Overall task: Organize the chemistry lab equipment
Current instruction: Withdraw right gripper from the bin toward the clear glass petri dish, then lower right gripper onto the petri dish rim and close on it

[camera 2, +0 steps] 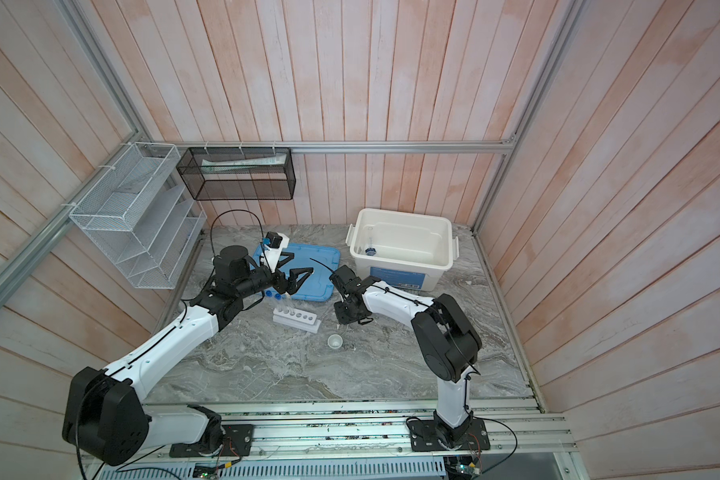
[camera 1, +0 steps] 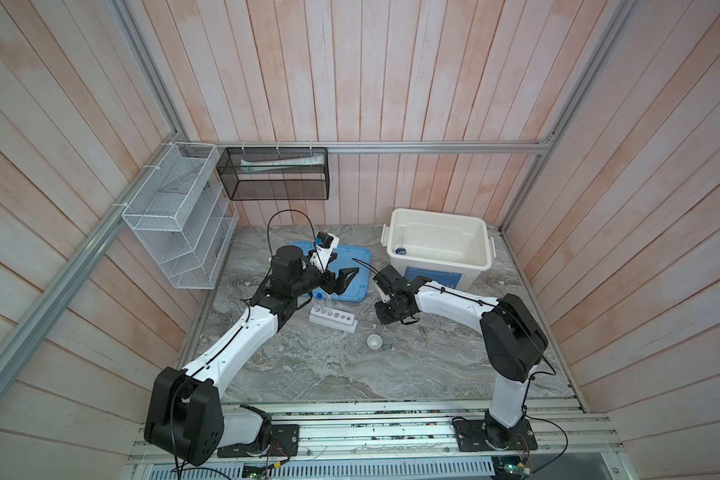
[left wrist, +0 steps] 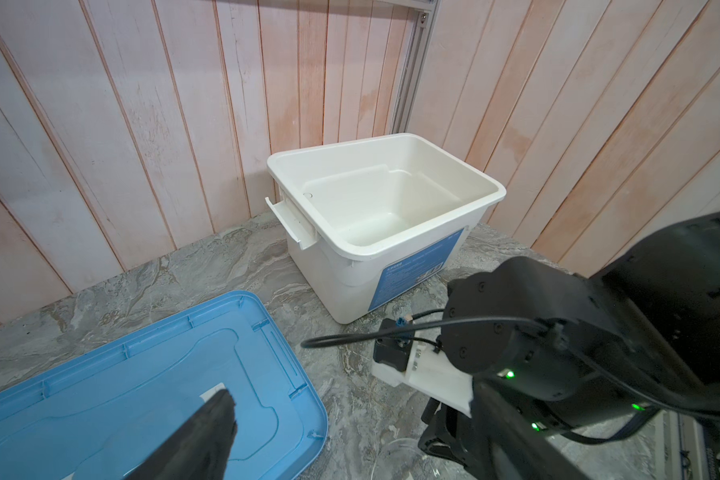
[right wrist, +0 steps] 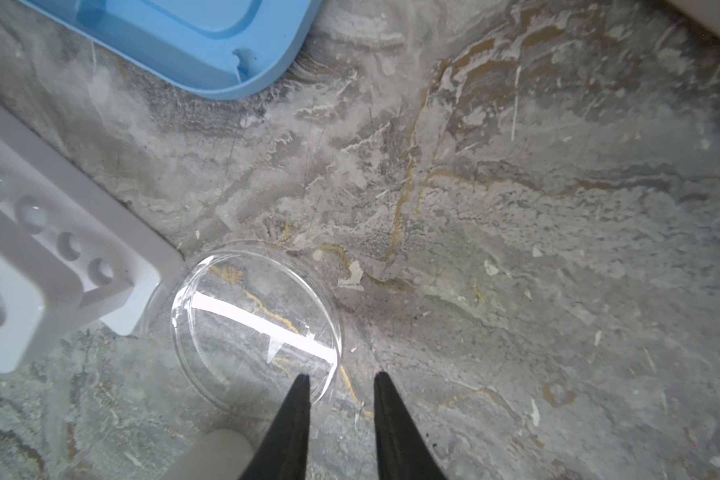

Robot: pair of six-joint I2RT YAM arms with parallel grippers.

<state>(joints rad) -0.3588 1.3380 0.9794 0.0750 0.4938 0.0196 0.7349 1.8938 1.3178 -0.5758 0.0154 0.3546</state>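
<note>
I am holding my left jaws spread wide and empty above the blue lid (left wrist: 150, 357), which is lying flat on the far left part of the surface (camera 1: 308, 374). I am pointing my right jaws down at the middle of the surface. Their fingertips (right wrist: 301, 403) are standing apart, with the rim of a clear shallow dish (right wrist: 254, 324) passing between them; I cannot tell whether they are touching it. That dish is lying just beside the right end of the white rack (camera 1: 333, 320), and three test tubes (camera 2: 278, 297) are standing upright in the rack's left holes. The small white dish (camera 1: 374, 341) is sitting nearer, right of the rack. The small blue piece (camera 2: 370, 250) is lying inside the open white bin (camera 1: 439, 232) at far right.
</note>
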